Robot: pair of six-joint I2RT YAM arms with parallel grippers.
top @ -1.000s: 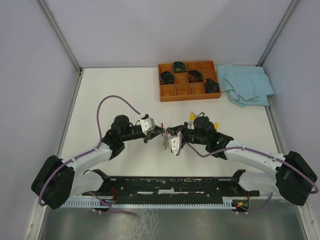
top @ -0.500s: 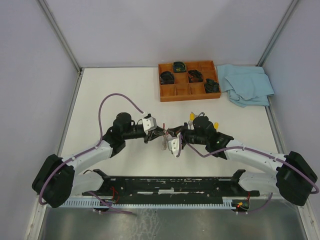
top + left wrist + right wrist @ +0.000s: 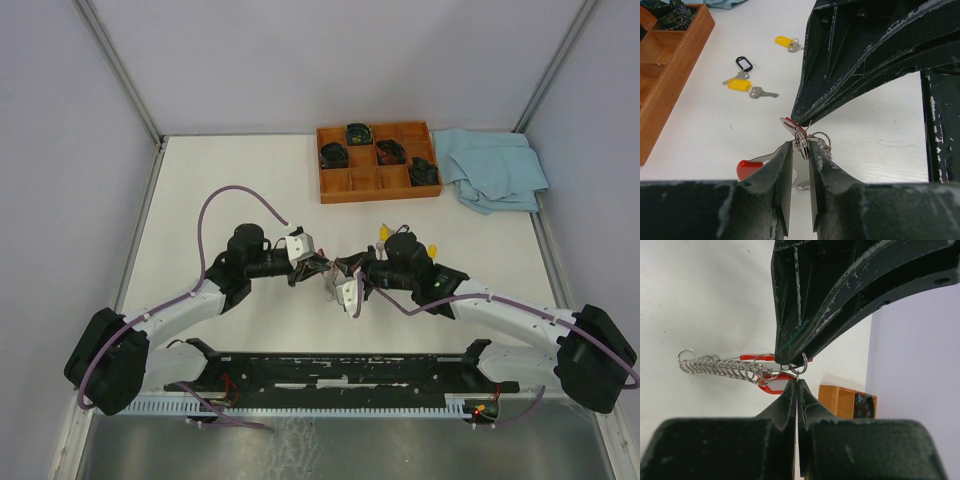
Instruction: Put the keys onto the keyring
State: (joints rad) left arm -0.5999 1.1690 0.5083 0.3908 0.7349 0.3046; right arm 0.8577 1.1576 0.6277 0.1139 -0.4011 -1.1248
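My two grippers meet tip to tip above the table centre. My left gripper [image 3: 320,263] [image 3: 800,145] is slightly open around the keyring's silver rings [image 3: 802,140]. Its red band [image 3: 746,168] hangs below, and a coil of small rings [image 3: 715,365] trails off it. My right gripper [image 3: 343,268] [image 3: 797,381] is shut on a thin metal piece, seemingly the red key [image 3: 771,388], held against the rings. Two yellow keys [image 3: 739,85] [image 3: 783,40] lie on the table beyond; they also show in the top view [image 3: 383,232] [image 3: 432,250].
A small black oval loop [image 3: 743,63] with a plain silver key lies next to the nearer yellow key. A wooden compartment tray [image 3: 340,188] with dark items stands at the back. A light blue cloth [image 3: 495,168] lies at the back right.
My left gripper has edged slightly right towards the right gripper. The right wrist has shifted a little. The right stays shut at the ring bunch, the left slightly open.
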